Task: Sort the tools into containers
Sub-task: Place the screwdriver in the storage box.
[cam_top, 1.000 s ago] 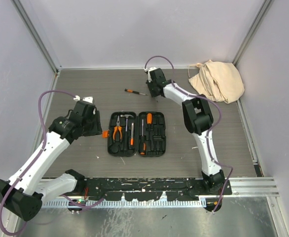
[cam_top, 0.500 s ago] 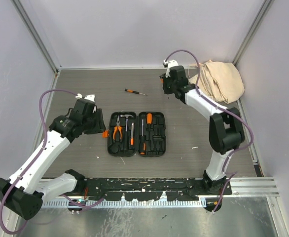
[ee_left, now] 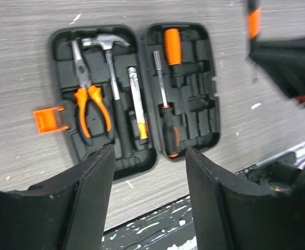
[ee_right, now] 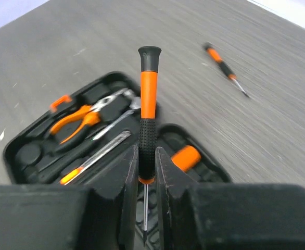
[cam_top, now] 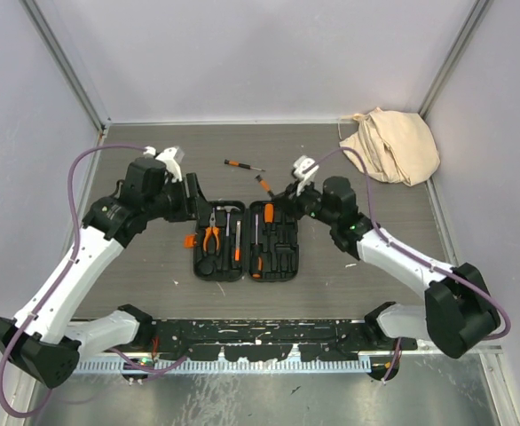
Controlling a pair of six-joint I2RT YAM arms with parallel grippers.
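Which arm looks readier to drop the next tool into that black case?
Right. The right gripper is shut on a small screwdriver close to the open black case; the left gripper is open and empty.

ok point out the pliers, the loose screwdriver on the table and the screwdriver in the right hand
pliers (ee_left: pixel 86 89), left wrist view, where the nose meets the orange handles
loose screwdriver (cam_top: pixel 235 164), top external view, its handle
held screwdriver (ee_right: pixel 148 99), right wrist view, orange part of the handle
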